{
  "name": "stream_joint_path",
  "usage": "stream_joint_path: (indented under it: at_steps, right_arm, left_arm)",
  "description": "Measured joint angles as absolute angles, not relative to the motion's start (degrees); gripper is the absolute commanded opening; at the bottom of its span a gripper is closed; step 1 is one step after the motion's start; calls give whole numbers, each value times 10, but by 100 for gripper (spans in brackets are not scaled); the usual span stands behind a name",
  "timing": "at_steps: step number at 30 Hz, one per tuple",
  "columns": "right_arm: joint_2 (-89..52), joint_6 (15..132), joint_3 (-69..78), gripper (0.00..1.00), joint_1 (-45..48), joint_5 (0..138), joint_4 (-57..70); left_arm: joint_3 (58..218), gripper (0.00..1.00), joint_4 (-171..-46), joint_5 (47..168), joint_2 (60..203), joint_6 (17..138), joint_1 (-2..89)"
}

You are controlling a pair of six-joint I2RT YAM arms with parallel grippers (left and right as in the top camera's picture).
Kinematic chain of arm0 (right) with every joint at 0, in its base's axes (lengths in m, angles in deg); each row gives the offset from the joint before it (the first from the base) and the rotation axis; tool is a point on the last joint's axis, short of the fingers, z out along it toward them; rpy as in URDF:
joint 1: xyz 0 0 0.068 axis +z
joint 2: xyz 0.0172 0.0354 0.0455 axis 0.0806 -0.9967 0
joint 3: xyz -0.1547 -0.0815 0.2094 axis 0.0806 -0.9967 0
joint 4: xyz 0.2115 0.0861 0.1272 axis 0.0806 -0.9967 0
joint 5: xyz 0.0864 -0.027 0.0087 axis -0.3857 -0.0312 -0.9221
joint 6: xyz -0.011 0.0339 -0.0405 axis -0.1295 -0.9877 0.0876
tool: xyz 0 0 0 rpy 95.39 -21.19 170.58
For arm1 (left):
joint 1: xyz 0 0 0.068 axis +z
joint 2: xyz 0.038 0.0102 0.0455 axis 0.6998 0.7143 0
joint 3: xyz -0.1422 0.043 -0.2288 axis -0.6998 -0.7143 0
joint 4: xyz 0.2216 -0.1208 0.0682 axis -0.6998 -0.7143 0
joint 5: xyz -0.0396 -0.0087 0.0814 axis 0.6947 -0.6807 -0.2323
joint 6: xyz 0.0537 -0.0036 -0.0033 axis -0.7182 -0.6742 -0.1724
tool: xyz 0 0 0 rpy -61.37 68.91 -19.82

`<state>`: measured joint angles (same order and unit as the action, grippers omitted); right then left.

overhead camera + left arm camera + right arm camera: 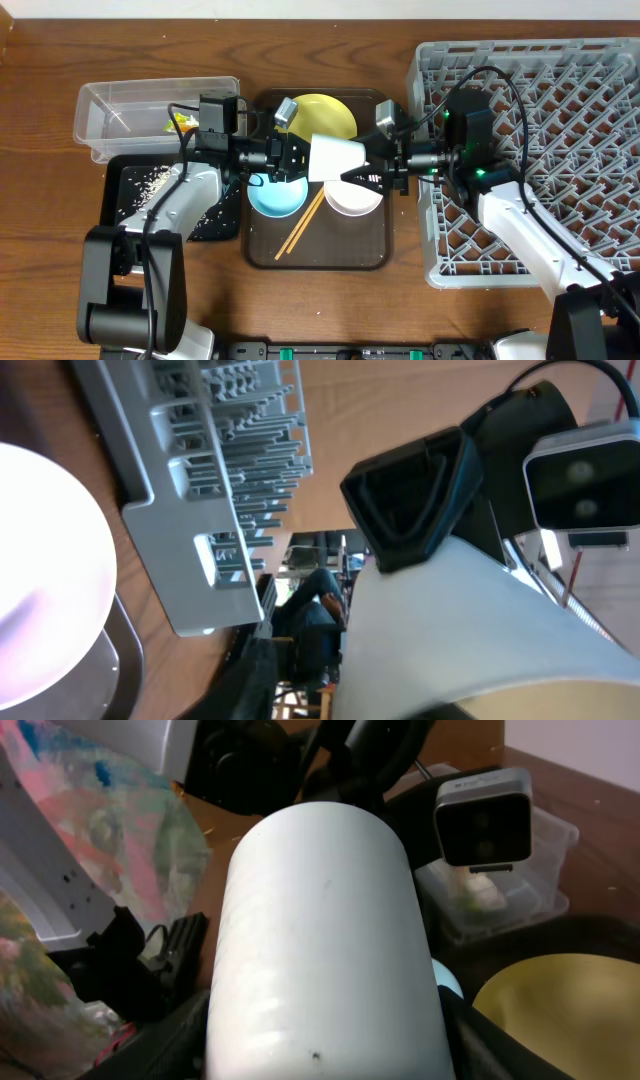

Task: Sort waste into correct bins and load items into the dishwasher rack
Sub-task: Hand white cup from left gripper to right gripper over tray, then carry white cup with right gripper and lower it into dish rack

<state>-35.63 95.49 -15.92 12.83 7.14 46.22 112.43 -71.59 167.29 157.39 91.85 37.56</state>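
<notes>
The pale cup (335, 158) lies sideways in the air over the brown serving tray (320, 255), held by my right gripper. My left gripper (297, 160) is letting go of its wide rim. My right gripper (368, 168) closes round its narrow end, and its fingers flank the cup (320, 940) in the right wrist view. The cup (480, 630) fills the lower right of the left wrist view. On the tray are the yellow plate (325, 115), light blue bowl (277, 195), white bowl (355, 197) and chopsticks (300, 225). The wrapper (180, 122) lies in the clear tub (110, 100). Rice grains (150, 185) lie on the black tray (125, 215).
The grey dishwasher rack (560, 150) stands right of the serving tray, under my right arm, and also shows in the left wrist view (200, 490). The clear tub and black tray stand left of the serving tray. Bare wooden table runs along the front.
</notes>
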Motion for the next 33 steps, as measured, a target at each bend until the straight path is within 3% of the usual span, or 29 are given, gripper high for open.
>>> stream_joint_path:
  at_steps: [9, 15, 22, 33]
  right_arm:
    - [-356, 951, -158, 29, 128, 158, 347]
    - [-356, 929, -158, 21, 108, 190, 342]
    - [-353, 909, -158, 1, 39, 216, 288]
    - [-229, 899, -146, 1, 5, 370, 135]
  left_arm:
    - [1124, 44, -738, 1552, 1574, 894, 375]
    - [1126, 45, -858, 1446, 1574, 823, 376]
    - [1126, 46, -997, 1330, 1532, 728, 397]
    - [1126, 47, -1074, 1185, 1386, 665, 404]
